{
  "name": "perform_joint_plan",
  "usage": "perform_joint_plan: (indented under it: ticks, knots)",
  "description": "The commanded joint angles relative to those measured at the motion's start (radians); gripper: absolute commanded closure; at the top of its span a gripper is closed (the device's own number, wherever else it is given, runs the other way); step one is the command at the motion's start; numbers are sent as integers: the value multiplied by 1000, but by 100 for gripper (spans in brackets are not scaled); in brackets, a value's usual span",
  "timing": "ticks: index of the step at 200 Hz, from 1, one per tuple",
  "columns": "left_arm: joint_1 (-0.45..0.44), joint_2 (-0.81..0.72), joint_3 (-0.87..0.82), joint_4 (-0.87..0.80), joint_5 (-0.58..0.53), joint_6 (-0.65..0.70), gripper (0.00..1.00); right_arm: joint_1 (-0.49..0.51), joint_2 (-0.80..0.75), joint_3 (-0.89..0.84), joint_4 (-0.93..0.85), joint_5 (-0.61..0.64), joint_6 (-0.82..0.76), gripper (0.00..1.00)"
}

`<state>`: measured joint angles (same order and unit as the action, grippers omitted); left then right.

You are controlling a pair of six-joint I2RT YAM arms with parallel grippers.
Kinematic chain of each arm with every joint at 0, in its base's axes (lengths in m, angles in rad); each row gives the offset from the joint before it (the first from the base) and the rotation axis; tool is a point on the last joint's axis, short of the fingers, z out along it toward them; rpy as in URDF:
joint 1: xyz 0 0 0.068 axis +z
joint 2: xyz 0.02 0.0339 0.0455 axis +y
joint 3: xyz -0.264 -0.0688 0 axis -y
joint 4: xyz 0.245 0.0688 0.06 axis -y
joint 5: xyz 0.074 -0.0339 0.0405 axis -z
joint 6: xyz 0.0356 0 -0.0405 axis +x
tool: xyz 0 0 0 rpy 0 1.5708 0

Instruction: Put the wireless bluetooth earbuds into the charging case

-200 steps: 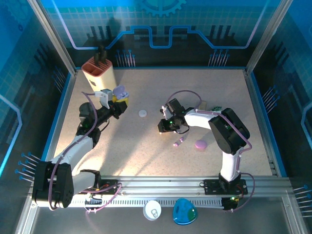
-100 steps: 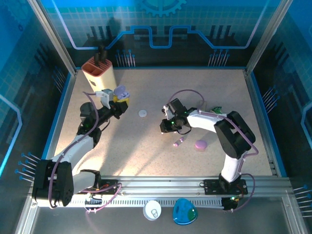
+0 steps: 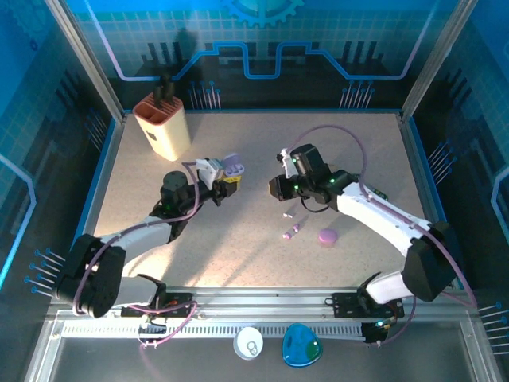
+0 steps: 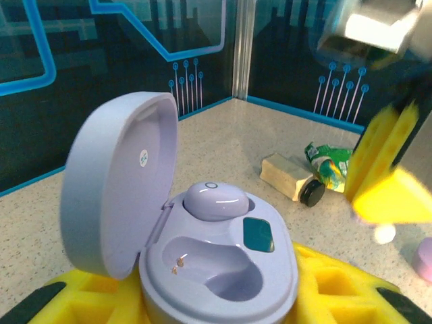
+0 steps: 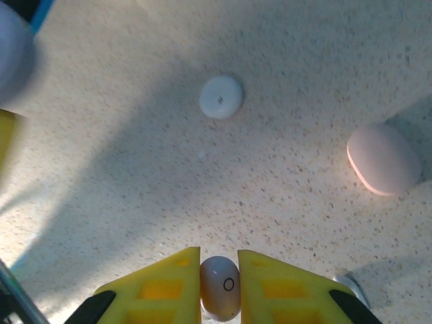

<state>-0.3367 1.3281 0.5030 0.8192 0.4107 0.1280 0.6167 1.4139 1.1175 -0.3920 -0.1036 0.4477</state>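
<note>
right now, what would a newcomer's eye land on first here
First, the open lavender case, clamped in the left gripper at mid-table: one seated bud fills the back slot and the front slot is empty. Next, the right gripper, just right of the case, is shut on a pale bud. A pink case lies on the table beyond it.

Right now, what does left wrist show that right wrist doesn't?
Left wrist: open lavender case in the left gripper, one bud seated, the other slot empty; a tan block and green wrapper. Right wrist: a second bud pinched by the right gripper, a white disc, a pink case. Both: the speckled table; that gripper, blurred in the left wrist view.
</note>
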Motion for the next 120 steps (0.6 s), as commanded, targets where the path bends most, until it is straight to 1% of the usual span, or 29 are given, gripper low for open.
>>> perform_joint_plan:
  ticks: [1,59,120]
  knots:
    - [-47,39,13,99,-49,70,69,26,-35,63,-51,17,-10,81]
    - [-162,120,55,123,-106,115,69,69,-24,138,-27,50,-11,81]
    - [-218,157,77,131,-125,121,68,86,31,178,-23,68,-18,81]
